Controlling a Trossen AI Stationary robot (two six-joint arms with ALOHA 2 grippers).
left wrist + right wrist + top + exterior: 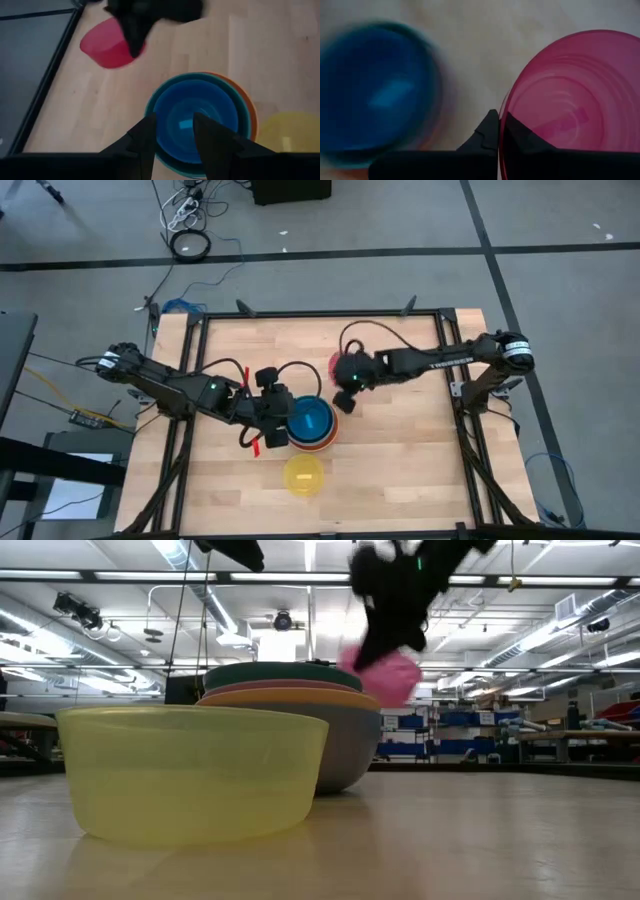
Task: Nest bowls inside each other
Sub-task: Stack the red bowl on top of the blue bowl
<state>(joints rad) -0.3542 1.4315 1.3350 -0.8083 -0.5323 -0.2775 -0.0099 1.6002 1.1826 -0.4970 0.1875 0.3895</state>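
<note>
Two tools at work, one matters for the next move. Nearest the low camera: lone yellow bowl point(304, 475) on the table point(400, 470), just in front of the nested stack point(312, 423), blue bowl point(195, 117) on top, teal and orange rims showing under it. Left tool point(272, 408) hangs at the stack's left edge, fingers apart, nothing between them, over the blue rim in its wrist view. Farther back, right tool point(347, 376) is clamped on the rim of the pink bowl point(575, 100), one finger inside the wall, one outside. Low view suggests that bowl is tilted and clear of the table, beside the stack's top. Key relation: stack lies toward the near-left of the right tool and lower, so the pink bowl probably needs carrying that way, mouth up, over the blue one. Right arm has it; left arm nearer the stack.
</note>
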